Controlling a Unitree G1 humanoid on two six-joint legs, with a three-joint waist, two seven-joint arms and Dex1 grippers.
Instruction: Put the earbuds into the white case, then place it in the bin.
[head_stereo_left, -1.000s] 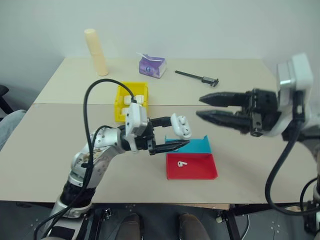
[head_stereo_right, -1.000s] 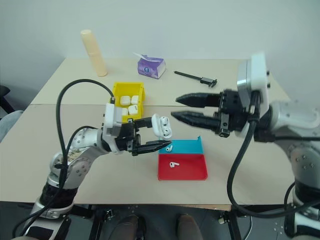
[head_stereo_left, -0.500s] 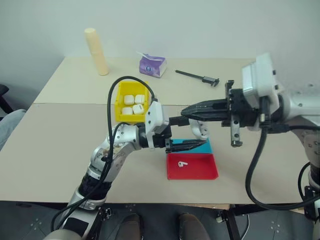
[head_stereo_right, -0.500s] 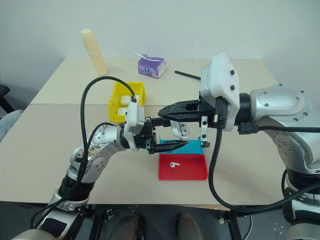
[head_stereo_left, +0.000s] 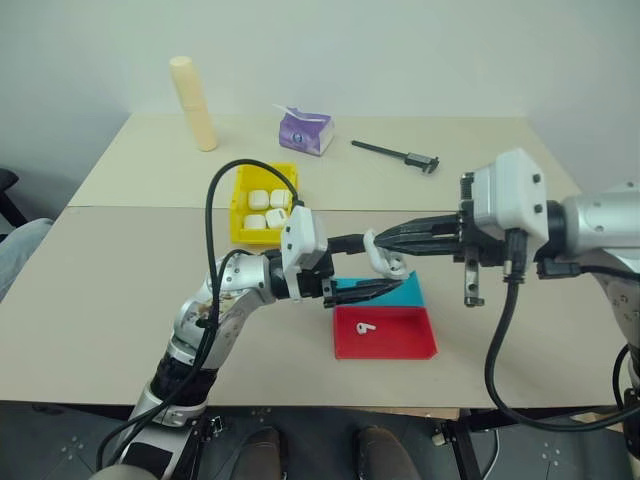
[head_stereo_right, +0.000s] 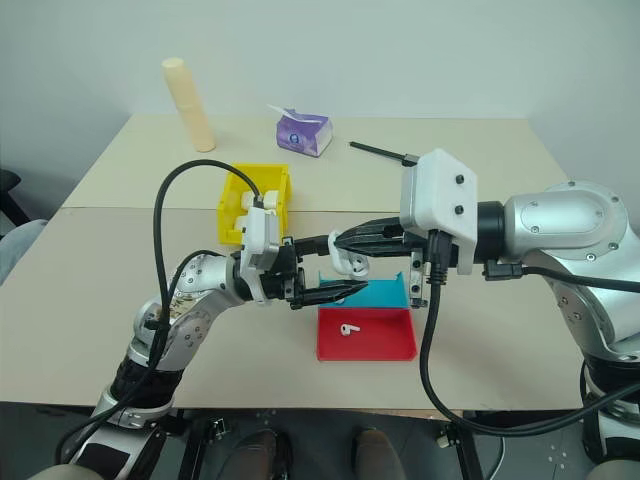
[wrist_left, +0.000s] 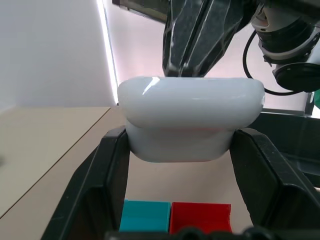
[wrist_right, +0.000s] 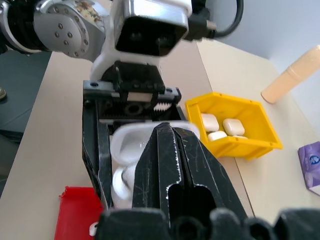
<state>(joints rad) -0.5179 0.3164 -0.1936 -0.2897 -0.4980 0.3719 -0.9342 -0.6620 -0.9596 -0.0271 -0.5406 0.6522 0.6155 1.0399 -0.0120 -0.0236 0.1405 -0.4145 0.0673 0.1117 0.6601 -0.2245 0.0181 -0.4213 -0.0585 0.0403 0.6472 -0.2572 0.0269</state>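
red tray (head_stereo_left: 400, 345) under white case (head_stereo_left: 383, 256)

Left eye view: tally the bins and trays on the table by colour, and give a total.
Yellow bin: 1
Blue tray: 1
Red tray: 1
Total: 3

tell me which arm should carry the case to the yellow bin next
Probably the left. The left gripper holds the white case and sits nearer the bin, which lies on its side of the table. The right gripper, shut, meets the case from the right.
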